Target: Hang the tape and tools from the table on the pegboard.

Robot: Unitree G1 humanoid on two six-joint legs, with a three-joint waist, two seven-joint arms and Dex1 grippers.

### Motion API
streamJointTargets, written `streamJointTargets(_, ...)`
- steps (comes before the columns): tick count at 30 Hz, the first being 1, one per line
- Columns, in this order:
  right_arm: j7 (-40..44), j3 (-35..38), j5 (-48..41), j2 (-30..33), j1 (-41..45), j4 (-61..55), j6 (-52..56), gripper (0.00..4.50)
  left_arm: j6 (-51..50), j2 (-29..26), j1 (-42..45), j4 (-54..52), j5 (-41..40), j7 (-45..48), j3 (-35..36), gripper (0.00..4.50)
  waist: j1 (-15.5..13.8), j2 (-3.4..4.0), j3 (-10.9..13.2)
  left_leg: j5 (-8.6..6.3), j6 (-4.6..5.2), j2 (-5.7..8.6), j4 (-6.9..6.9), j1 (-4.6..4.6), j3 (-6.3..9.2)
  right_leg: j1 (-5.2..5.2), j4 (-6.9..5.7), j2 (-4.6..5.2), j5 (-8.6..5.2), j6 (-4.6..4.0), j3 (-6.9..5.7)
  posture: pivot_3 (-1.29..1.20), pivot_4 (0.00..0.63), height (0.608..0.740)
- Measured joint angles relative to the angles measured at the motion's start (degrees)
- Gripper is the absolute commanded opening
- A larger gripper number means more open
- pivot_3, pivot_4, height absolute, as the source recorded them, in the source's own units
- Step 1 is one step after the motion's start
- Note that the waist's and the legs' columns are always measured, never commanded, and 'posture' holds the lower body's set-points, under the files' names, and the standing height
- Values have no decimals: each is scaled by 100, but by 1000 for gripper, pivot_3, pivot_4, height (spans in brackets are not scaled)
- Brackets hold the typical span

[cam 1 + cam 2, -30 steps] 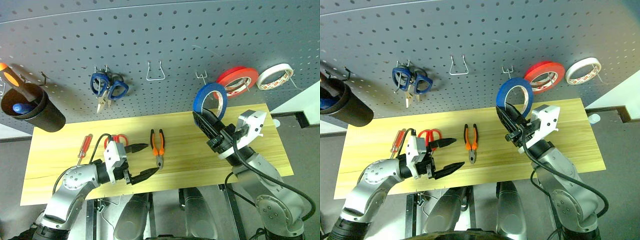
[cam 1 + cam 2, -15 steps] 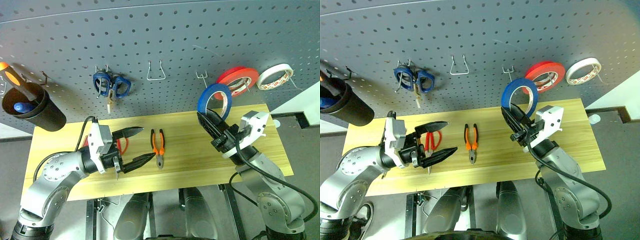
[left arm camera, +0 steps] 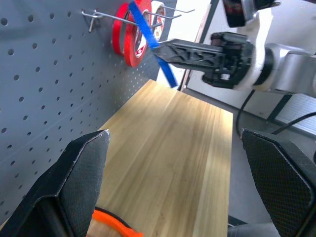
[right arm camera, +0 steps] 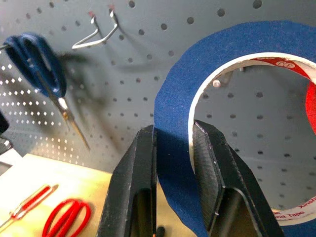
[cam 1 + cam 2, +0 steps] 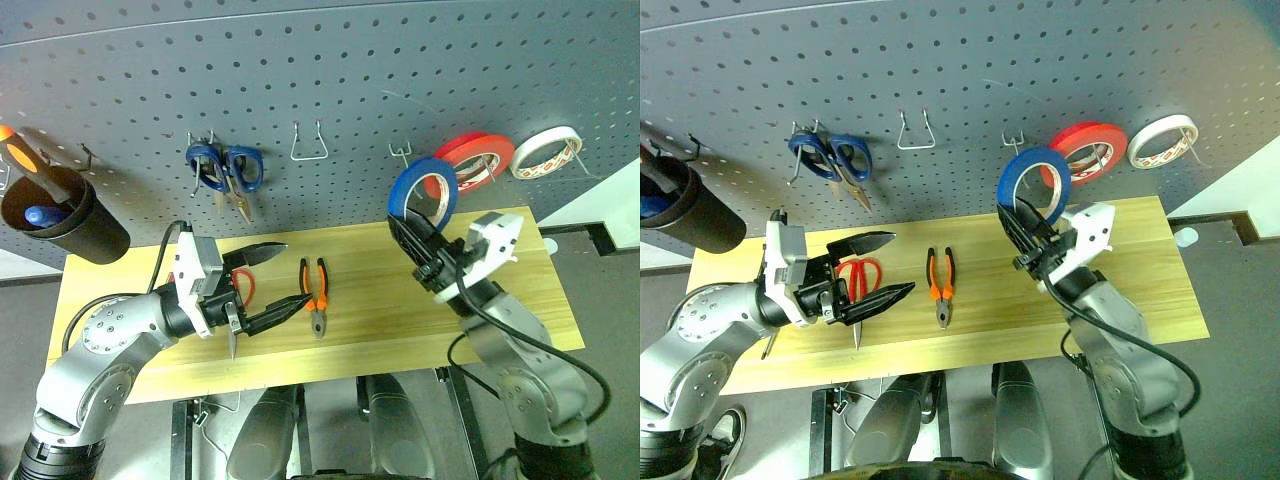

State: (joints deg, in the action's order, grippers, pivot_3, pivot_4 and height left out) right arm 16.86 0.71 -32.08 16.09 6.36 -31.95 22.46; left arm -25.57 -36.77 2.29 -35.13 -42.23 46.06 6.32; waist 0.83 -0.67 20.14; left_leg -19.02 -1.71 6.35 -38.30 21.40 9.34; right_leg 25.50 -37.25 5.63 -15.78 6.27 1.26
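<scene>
Not all of the items were yet hung: the blue tape (image 5: 423,191) was pinched in the right gripper's (image 5: 418,232) closed fingers near the pegboard (image 5: 330,80), while the red-handled scissors (image 5: 857,274), pliers (image 5: 315,293) and red-handled screwdriver (image 4: 28,202) were left on the desk (image 5: 380,310), the left gripper's (image 5: 268,283) fingers spread wide and empty.

L tool (image 5: 268,281): both black fingers spread wide apart, nothing between them, pointing roughly level toward the robot's right; silver forearm bent at the elbow, white wrist block behind the fingers. R tool (image 5: 412,233): fingers (image 4: 215,173) closed tight on the rim of the blue ring-shaped tape roll (image 5: 423,190), one finger inside the hole, one outside; tool angled upward w/ forearm raised.
</scene>
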Motion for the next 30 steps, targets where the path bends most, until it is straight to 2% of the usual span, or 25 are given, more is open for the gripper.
streamJointTargets(10,-57,-310,401,-509,371,584,-175,673,0,0,-34,-1,8,-57,-27,4463,10,-6,-4,2,-4,-8,0,-2,-1,0,0,-6,4,-6,0,44,338,727)
streamJointTargets(22,-289,-364,705,-580,399,865,216,4455,9,30,-26,2,59,-103,-50,4463,-3,-8,-5,3,-5,-7,1,2,-1,4,0,-5,5,-7,0,43,335,727)
streamJointTargets(26,-363,-356,835,-464,94,695,356,4455,14,11,-110,2,105,-22,-52,4463,-10,-8,-5,2,-4,-6,3,3,-1,5,3,-5,5,-7,-1,46,331,727)
streamJointTargets(30,-392,-370,878,-61,-836,56,858,4455,24,-144,-430,2,216,108,-49,4463,-23,-10,-7,2,-4,-5,6,6,-1,6,6,-3,5,-7,-1,47,325,727)
